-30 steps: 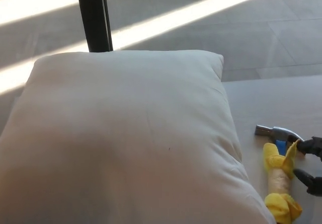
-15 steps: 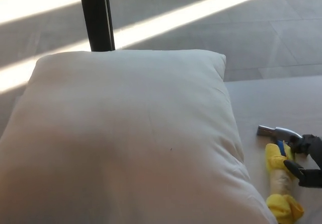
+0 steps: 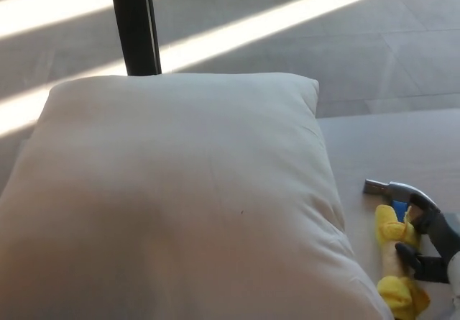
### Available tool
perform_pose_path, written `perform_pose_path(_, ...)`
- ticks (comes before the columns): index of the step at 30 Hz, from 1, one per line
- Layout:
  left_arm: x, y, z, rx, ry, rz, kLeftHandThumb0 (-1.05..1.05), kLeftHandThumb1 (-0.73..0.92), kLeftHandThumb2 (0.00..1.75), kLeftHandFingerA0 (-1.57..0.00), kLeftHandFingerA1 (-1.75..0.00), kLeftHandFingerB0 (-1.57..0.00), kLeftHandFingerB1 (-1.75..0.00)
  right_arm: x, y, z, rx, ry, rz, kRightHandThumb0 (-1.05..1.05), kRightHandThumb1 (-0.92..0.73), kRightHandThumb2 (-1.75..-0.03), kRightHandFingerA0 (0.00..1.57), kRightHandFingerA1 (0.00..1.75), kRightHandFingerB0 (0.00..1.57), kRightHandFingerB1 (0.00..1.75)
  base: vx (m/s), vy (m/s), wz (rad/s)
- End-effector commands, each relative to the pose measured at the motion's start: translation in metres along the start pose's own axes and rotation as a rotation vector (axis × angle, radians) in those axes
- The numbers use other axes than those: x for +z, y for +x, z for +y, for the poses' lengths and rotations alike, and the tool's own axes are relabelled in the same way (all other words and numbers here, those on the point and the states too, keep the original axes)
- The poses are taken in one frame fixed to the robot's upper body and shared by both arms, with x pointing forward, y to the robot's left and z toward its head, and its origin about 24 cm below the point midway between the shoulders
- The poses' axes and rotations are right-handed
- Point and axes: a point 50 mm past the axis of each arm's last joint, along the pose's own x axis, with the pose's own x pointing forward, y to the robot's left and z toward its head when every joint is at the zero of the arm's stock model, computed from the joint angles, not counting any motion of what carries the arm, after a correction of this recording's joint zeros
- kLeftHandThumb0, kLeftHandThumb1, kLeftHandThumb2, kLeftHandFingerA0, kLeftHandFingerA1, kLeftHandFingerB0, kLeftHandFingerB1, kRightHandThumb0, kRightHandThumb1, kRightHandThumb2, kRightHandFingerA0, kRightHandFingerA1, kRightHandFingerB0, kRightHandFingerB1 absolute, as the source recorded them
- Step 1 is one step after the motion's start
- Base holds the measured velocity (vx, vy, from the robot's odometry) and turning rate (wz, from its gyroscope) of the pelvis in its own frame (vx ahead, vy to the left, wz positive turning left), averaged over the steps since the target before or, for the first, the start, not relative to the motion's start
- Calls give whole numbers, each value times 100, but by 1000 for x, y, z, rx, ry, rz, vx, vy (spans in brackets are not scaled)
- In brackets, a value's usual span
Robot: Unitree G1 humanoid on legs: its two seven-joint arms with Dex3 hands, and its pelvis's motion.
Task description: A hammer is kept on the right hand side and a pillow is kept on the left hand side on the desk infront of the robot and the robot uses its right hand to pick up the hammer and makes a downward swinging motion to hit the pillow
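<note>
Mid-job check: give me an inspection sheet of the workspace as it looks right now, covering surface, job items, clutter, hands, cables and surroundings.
Surface: grey desk, bare to the right of the pillow.
Job's things: white pillow fills the left and centre of the desk; hammer lies at the right edge, metal head pointing away from the robot, handle wrapped in yellow padding.
Clutter: nothing seen.
Hands: right hand is at the hammer's handle just below the head, fingers still open; the grip is not yet closed. Hammer not yet lifted. Left hand not in view.
Cables: nothing seen.
Surroundings: grey floor with sunlit stripes; a black post stands behind the pillow.
</note>
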Motion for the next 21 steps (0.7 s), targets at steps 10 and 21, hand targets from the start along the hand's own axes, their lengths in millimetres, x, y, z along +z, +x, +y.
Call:
perform_pose_path(10,-4,-1,5,15,-42,-6,-88,69,141,-88,-132,-71,-123,7,9,13,165,51,105,-82,-92,-73,18,45,25,36,0,0,0)
perform_pose_path(21,-5,-1,4,17,-32,-15,-87,73,138,-93,-134,-68,-121,11,20,33,321,210,298,-87,-85,-123,0,27,0,21,0,0,0)
